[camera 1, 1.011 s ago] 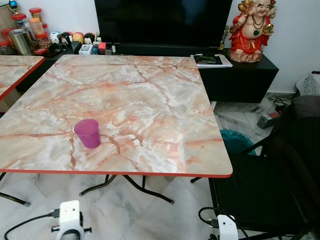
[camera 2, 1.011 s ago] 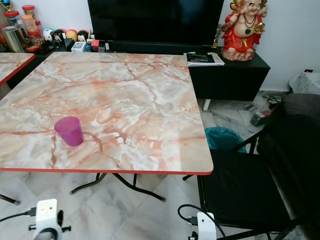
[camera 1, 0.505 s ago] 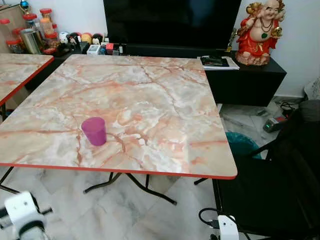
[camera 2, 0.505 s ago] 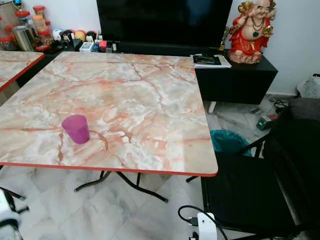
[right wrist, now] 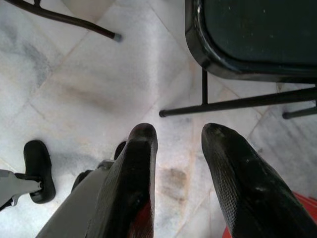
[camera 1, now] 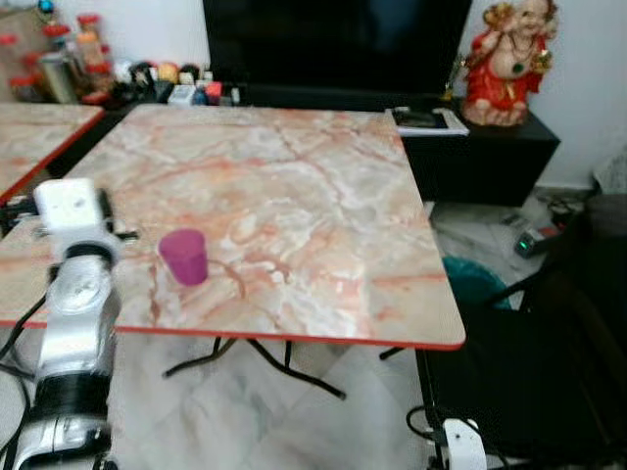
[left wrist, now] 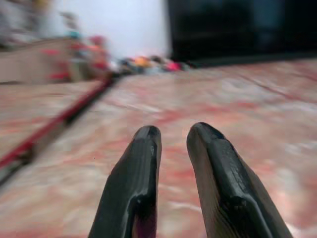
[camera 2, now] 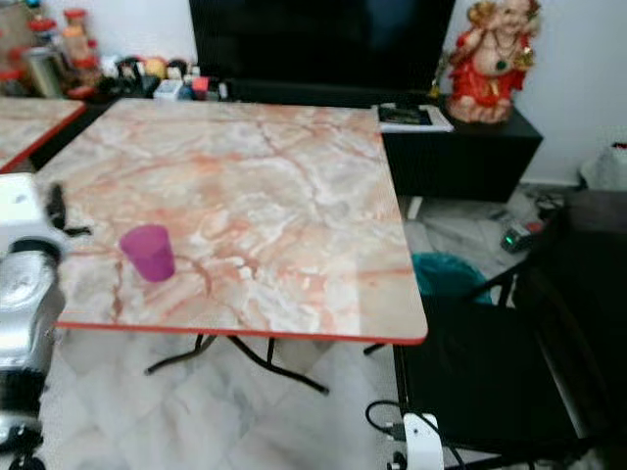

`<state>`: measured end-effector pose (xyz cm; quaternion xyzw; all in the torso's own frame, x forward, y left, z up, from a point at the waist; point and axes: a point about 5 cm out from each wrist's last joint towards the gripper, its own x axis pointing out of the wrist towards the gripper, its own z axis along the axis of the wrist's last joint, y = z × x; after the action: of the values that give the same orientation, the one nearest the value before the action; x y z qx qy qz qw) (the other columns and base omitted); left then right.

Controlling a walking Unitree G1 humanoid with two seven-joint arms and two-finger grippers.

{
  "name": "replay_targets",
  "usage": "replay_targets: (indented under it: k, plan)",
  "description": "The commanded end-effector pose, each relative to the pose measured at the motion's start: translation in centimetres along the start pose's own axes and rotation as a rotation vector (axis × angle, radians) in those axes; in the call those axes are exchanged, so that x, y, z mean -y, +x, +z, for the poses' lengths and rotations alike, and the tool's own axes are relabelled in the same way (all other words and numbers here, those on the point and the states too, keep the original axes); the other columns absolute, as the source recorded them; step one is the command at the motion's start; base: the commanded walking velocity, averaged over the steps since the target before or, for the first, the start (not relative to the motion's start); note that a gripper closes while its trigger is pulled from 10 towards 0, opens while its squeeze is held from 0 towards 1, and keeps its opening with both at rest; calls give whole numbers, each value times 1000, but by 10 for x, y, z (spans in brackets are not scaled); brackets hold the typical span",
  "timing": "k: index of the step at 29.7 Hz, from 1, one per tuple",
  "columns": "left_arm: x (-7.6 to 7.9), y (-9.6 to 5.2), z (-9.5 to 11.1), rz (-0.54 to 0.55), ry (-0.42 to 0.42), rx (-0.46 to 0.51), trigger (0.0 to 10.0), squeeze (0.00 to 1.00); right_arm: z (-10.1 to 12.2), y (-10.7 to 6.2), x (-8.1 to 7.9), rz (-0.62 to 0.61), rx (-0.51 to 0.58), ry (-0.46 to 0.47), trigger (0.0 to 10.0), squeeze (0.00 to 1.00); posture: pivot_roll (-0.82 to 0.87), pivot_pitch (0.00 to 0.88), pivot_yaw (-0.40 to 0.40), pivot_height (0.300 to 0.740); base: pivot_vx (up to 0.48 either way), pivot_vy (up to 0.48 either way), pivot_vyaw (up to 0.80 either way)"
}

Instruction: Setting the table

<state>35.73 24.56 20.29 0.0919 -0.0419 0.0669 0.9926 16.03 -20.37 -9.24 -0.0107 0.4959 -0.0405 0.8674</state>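
A square marble-patterned table [camera 1: 294,186] with a red edge stands on a pale marble-tile floor [camera 1: 274,421], before a black TV console [camera 1: 490,157] bearing a red figurine [camera 1: 506,61]. A black chair [camera 1: 529,382] stands beside the table. A purple cup [camera 1: 184,257] stands upright near the table's front edge. The left gripper [left wrist: 173,136] is raised above the tabletop, fingers slightly parted, empty. The right gripper [right wrist: 178,134] hangs over the floor, fingers apart, empty.

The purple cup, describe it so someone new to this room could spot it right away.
Find the big marble-patterned table in front of the black TV. Near its front left edge stands the purple cup, the only thing on that tabletop.
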Motion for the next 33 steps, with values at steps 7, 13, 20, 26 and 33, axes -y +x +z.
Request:
replay_targets:
  k: [7,13,20,26,33]
  plan:
    - [12,27,17,-224,-77,-180,10000,1000,18,4,-27,22,22,14,10000,0,40,0,-21,740,0,0,0]
    - [10,31,22,-338,-97,-255,10000,1000,23,4,-33,25,26,17,10000,0,46,0,-18,740,0,0,0]
    - [29,22,11,-474,-178,-323,10000,1000,21,4,-26,18,23,18,10000,0,45,0,-18,740,0,0,0]
    - [44,22,5,-517,-157,-355,10000,1000,20,4,-25,15,25,20,10000,0,40,0,-8,740,0,0,0]
    - [48,22,-13,-463,30,-449,10000,0,20,4,-25,11,26,28,10000,0,32,0,2,740,0,0,0]
